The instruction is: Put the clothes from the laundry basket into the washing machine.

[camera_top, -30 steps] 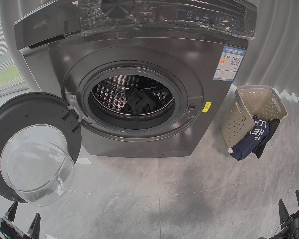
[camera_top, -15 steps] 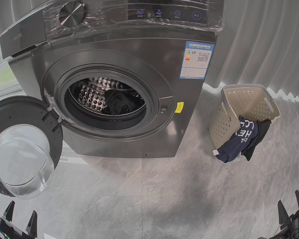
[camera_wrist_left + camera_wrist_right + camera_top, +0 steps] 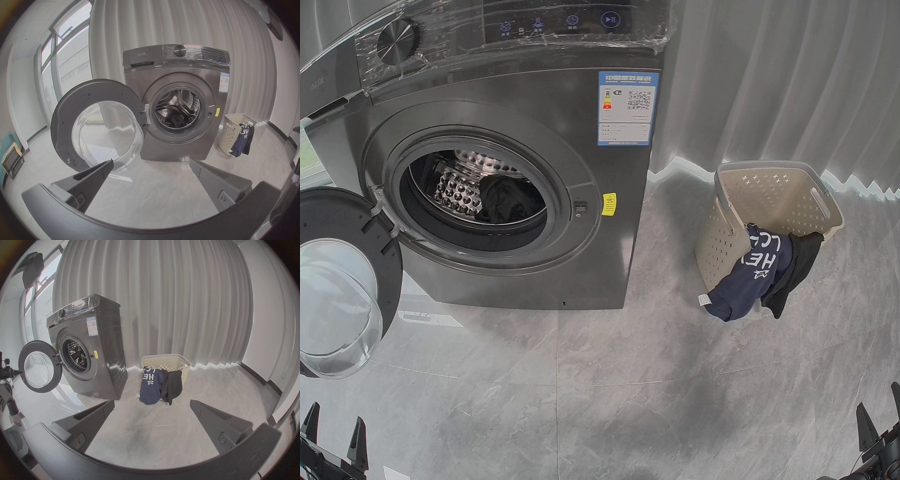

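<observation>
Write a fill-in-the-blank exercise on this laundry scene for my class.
1. The washing machine has its door standing ____.
2. A dark garment lies inside the ____.
3. The navy shirt hangs over the rim of the laundry ____.
4. The left end effector and the right end effector are open and hold ____.
Missing words: open; drum; basket; nothing.

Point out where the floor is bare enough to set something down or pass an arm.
Bare floor runs wide in front of the washing machine, between its open door and the laundry basket. A narrower bare strip lies between machine and basket. Crowded: the basket's front rim, draped with a navy shirt and a black garment.
</observation>
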Controlling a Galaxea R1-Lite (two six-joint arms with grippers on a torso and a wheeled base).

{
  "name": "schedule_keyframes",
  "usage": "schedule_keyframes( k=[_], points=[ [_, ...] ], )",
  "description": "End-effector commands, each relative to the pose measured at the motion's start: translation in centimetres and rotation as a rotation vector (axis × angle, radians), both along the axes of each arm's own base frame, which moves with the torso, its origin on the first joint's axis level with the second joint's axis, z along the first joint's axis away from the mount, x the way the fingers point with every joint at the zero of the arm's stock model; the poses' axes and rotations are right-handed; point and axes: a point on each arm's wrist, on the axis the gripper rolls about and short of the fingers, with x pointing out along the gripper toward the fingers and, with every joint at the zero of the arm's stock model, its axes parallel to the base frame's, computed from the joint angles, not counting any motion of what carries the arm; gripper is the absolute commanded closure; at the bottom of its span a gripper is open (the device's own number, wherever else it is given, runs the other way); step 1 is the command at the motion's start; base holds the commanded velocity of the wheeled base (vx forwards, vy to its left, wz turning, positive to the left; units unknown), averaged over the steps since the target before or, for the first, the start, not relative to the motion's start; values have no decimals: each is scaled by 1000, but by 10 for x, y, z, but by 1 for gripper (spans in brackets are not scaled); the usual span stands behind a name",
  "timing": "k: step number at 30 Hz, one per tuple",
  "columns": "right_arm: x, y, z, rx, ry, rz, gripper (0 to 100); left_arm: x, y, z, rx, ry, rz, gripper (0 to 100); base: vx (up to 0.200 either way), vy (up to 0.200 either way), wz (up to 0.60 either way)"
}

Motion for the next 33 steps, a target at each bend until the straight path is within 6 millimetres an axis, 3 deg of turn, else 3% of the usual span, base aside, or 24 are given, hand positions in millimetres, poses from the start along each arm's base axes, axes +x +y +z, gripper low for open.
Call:
schedule_keyframes(
  k=[1, 4, 8, 21, 26, 33],
  points=[
    [0, 0, -5, 0, 4, 0, 0, -1, 0, 0, 57, -8, -24, 0, 0, -200, 0],
    [0, 0, -5, 0, 4, 0, 0, -1, -3, 1, 17, -17, -126, 0, 0, -67, 0],
    [0, 0, -5, 0, 4, 0, 0, -1, -3, 1, -32, -26, -137, 0, 0, 0, 0],
    [0, 0, -5, 0, 4, 0, 0, -1, -1, 1, -6, -22, -66, 0, 185, 0, 0],
    [0, 0, -5, 0, 4, 0, 0, 2, -5, -6, -15, 3, -209, 0, 0, 0, 0],
    [0, 0, -5, 0, 4, 0, 0, 2, -4, -6, -25, 2, -193, 0, 0, -200, 0]
  ],
)
